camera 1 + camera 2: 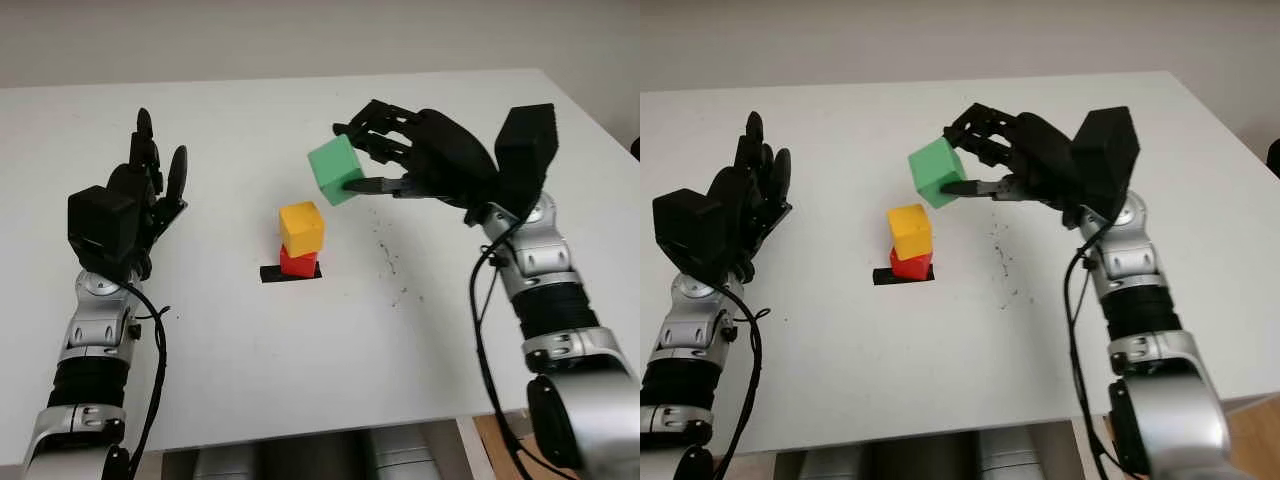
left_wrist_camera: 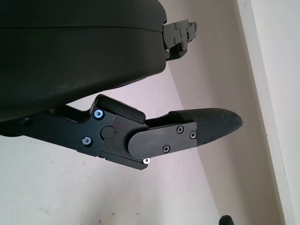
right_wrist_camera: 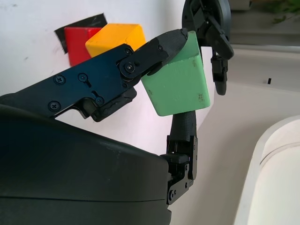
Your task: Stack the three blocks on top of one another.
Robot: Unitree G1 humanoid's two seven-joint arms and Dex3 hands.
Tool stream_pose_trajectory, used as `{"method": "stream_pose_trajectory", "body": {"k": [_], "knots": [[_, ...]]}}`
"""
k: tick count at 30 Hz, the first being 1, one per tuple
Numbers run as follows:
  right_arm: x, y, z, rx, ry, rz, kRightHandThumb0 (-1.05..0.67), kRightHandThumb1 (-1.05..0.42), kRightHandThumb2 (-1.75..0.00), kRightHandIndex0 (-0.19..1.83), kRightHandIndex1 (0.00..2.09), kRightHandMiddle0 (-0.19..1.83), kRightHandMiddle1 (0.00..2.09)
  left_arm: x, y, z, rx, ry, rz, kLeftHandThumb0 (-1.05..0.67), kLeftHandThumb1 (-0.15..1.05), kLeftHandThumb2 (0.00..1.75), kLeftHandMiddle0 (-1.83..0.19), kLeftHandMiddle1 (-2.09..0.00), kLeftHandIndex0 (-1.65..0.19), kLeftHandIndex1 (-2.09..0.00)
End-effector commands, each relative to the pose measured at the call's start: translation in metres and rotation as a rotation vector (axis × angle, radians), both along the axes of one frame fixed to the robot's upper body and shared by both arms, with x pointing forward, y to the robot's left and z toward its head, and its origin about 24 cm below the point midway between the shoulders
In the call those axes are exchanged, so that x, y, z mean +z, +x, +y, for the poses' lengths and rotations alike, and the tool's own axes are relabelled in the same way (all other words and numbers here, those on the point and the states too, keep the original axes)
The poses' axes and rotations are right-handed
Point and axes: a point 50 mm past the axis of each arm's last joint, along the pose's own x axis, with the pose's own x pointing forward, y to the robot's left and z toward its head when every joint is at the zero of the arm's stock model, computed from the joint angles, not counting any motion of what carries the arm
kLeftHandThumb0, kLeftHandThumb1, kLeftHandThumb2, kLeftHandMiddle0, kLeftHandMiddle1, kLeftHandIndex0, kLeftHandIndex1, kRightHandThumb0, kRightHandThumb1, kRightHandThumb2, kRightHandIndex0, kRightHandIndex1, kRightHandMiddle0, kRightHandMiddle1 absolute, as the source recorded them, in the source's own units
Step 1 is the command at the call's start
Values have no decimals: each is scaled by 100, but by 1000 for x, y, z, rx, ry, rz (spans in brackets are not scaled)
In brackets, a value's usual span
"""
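A yellow block [image 1: 301, 228] sits on a red block [image 1: 297, 263], which stands on a black tape mark [image 1: 272, 273] at the table's middle. My right hand [image 1: 372, 152] holds a green block [image 1: 336, 170] in the air, above and to the right of the stack; its fingers pinch the block's sides. The right wrist view shows the green block [image 3: 179, 80] between thumb and fingers, with the yellow block [image 3: 116, 38] and red block [image 3: 79, 42] beyond. My left hand [image 1: 150, 165] is open, raised over the table's left side.
The white table [image 1: 300, 350] stretches around the stack, with small dark specks [image 1: 392, 262] to the right of it. The table's front edge runs near the bottom of the head views.
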Motion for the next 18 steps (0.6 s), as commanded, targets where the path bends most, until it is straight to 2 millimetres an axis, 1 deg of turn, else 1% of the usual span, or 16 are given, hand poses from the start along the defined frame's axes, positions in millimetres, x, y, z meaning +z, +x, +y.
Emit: {"method": "stream_pose_trajectory", "body": {"k": [1,7,11,18], "knots": [[11,3,7,14,38,-28,-47,-97,-5,21,5,32,163,3,-2,5,13,12,-10,-79,105,62,19,0,19,0],[1,6,19,26,58,32,-48,-97,-5,24,6,35,165,2,-4,4,11,9,-12,-78,105,61,19,0,19,0],[-7,7,21,23,67,67,-45,-97,-5,20,4,32,165,1,-3,4,14,7,-9,-78,105,62,19,0,19,0],[-17,7,24,19,97,88,-43,-99,-6,23,6,28,167,1,-3,4,11,6,-8,-78,105,62,19,0,19,0]]}}
